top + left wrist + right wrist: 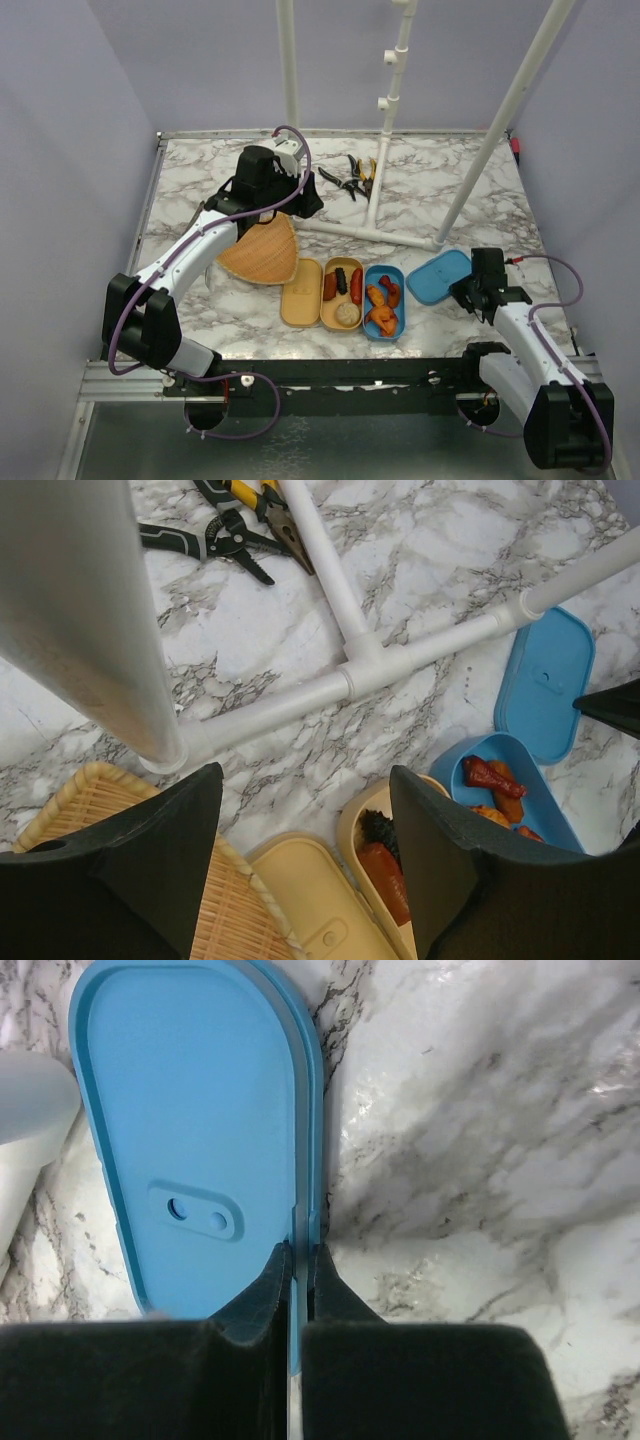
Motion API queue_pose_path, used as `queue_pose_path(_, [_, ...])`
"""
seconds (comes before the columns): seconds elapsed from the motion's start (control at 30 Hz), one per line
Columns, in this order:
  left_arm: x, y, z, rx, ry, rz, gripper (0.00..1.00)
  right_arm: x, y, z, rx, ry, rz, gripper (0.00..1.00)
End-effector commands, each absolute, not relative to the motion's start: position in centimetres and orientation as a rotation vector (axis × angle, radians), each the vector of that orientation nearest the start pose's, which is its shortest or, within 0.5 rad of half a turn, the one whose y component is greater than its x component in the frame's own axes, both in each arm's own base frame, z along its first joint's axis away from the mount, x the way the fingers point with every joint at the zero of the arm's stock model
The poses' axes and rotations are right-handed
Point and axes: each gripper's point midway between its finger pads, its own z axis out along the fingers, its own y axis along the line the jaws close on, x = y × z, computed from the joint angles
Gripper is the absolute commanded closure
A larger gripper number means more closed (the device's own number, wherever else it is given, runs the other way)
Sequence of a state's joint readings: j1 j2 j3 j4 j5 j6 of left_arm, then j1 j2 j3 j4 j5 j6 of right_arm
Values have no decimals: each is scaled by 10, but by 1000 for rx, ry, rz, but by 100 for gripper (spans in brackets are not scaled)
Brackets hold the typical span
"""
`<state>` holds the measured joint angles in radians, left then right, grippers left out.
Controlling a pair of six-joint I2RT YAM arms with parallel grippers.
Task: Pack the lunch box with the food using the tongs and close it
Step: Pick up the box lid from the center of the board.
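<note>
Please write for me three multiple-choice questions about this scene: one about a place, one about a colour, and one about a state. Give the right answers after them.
1. Where is the blue lid?
A. beside the blue box, on its right
B. on top of that box
C. on the woven tray

2. What colour is the box that holds the ball?
A. blue
B. beige
C. green

3. What is the right gripper doing?
A. standing open above the table
B. shut on the pliers
C. shut on the blue lid's rim

Answers:
1 A: the top view shows the lid next to the blue box, toward the right arm.
2 B: the ball sits inside the beige box.
3 C: the right wrist view shows both fingers pinching the rim.
</note>
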<state>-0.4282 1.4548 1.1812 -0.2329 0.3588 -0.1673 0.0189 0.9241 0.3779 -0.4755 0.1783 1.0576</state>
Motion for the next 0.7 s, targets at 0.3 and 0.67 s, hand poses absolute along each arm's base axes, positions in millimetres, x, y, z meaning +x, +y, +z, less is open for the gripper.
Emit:
queue_pose_path(0.3, [341,-267,217,591,2045,-803,31,200,1,71,1267,2098,198,100])
queue_pose_path(0.67, [299,-310,231,680,2003,-1035,31,200,34,98,1018,2211,395,99])
